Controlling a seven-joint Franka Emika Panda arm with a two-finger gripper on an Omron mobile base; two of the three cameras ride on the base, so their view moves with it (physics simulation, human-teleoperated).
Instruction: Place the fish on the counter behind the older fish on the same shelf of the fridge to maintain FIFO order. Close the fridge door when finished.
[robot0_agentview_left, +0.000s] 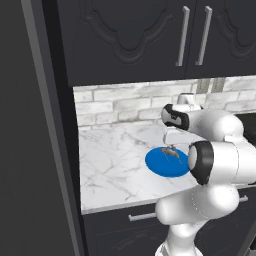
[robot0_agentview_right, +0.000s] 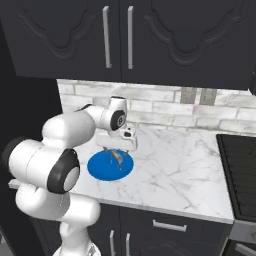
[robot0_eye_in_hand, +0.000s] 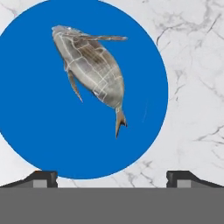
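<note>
A silvery-grey fish (robot0_agentview_left: 173, 155) (robot0_agentview_right: 118, 158) (robot0_eye_in_hand: 89, 65) lies on a round blue plate (robot0_agentview_left: 157, 165) (robot0_agentview_right: 100, 170) (robot0_eye_in_hand: 35, 131) on the white marble counter (robot0_agentview_left: 112, 155) (robot0_agentview_right: 175, 170). My gripper (robot0_agentview_left: 170, 145) (robot0_agentview_right: 119, 149) (robot0_eye_in_hand: 111, 177) hangs just above the fish, pointing down. It is open and holds nothing. In the hand view its two dark fingertips (robot0_eye_in_hand: 43, 178) stand wide apart below the plate's edge, and the fish's tail points toward them. The older fish and the shelf are out of view.
Dark upper cabinets (robot0_agentview_left: 130, 35) (robot0_agentview_right: 175, 35) with silver bar handles hang low over the counter, in front of a pale brick wall (robot0_agentview_right: 165, 107). A tall dark panel (robot0_agentview_left: 30, 150) bounds the counter on the left. A dark stove top (robot0_agentview_right: 240, 170) lies at the right.
</note>
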